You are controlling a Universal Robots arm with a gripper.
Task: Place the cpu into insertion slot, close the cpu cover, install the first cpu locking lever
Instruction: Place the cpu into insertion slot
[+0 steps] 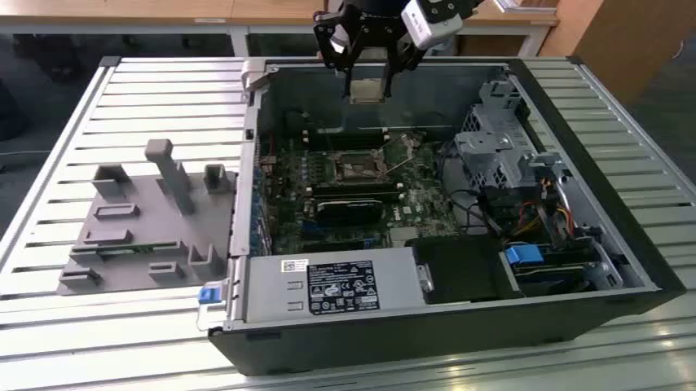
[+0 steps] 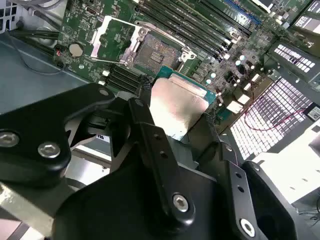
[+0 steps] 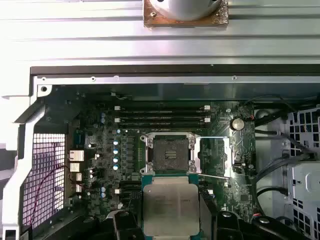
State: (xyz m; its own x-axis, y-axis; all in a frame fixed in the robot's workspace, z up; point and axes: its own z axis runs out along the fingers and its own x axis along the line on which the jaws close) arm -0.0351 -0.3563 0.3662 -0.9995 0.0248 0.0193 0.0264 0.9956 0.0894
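My gripper (image 1: pixel 367 81) hangs over the far wall of the open computer case (image 1: pixel 609 244), shut on the cpu (image 1: pixel 367 90). The cpu is a flat silver-tan square on a green edge, seen between the black fingers (image 2: pixel 142 107) in both wrist views (image 3: pixel 170 207). The insertion slot (image 3: pixel 167 152) is a black square socket on the green board, bare, and lies below and ahead of the cpu (image 2: pixel 177 107). The cpu cover (image 3: pixel 215 155), a thin silvery frame, stands swung open beside the slot (image 2: pixel 155 52). A thin metal locking lever (image 3: pixel 215 176) sticks out near the socket.
Long black memory sticks (image 3: pixel 160 117) lie beside the socket. A grey power supply (image 1: pixel 326 285) fills the case's near side, and a metal drive cage (image 1: pixel 495 155) with cables sits at the exterior view's right. A grey part holder (image 1: pixel 142 220) rests on the slatted table (image 1: pixel 65 163).
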